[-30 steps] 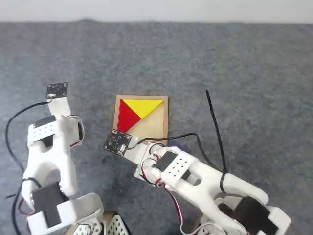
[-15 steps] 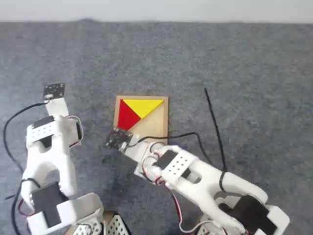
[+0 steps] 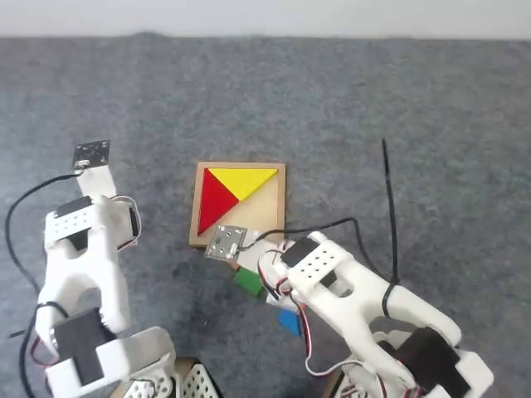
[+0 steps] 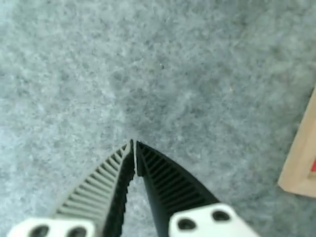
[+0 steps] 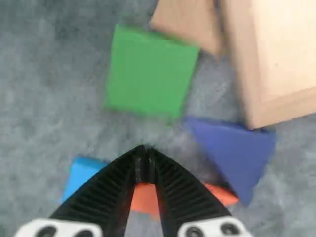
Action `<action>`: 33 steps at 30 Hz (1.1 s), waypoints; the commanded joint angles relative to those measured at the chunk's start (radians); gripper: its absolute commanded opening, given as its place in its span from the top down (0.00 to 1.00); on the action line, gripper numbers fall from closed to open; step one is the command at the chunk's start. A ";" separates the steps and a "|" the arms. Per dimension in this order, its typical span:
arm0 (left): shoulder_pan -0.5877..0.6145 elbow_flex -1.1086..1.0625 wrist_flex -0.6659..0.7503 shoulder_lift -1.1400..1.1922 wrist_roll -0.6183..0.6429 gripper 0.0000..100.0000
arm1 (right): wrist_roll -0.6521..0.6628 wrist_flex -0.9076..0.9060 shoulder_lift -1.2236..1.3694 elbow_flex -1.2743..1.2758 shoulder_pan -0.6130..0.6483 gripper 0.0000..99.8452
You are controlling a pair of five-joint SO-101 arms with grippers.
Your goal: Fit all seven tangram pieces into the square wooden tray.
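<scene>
Grey carpet-like counter (image 3: 431, 99), pale wall strip along its far edge. Near the middle of the counter, a square wooden tray (image 3: 267, 211), with a red triangle (image 3: 214, 199) and a yellow triangle (image 3: 243, 181) seated in its far-left part, meeting along one slanted edge; bare wood over the remainder of the tray floor.

Just off the tray's near edge, loose pieces on the counter: a green square (image 5: 150, 71) lying flat, a plain wood-coloured piece (image 5: 190, 22) just beside it and close against the tray wall (image 5: 266, 49), a dark blue triangle (image 5: 232, 148) at the tray's corner, a light blue piece (image 5: 81, 175) farther from the tray, an orange piece (image 5: 145, 197) partly hidden between the two blue ones.

Right arm (image 3: 348, 290) angled in from the counter's near edge. Right fingers (image 5: 155, 170) pressed fully together above those loose pieces, tips near the green square, gripping nothing.

Left arm (image 3: 83, 257) well apart, over the counter's left side. Left fingers (image 4: 147, 160) also closed tip to tip, empty, above bare carpet, with one tray corner (image 4: 301, 163) off to the side.

Thin black cable (image 3: 388, 207) rising from the right arm, to the right of the tray.
</scene>
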State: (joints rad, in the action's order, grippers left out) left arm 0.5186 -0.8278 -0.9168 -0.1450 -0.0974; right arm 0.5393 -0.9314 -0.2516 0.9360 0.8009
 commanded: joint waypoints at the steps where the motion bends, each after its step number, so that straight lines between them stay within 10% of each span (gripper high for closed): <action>1: -0.021 -0.021 0.041 -0.071 0.002 0.99 | 0.055 -0.091 -0.097 -0.021 -0.016 0.99; 12: -0.028 -0.085 0.072 -0.146 -0.012 0.99 | 0.052 -0.088 -0.401 -0.041 -0.193 0.96; 21: -0.021 -0.105 0.051 -0.155 -0.034 0.99 | 0.417 0.027 -0.160 -0.044 -0.189 0.71; 33: -0.021 -0.102 0.058 -0.155 -0.040 0.99 | 0.468 0.191 0.013 -0.046 -0.165 0.83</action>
State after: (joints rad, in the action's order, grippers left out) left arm 0.5002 -0.9398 -0.8600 -0.2539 -0.1250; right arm 0.9904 -0.7626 -0.2516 0.9344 0.6229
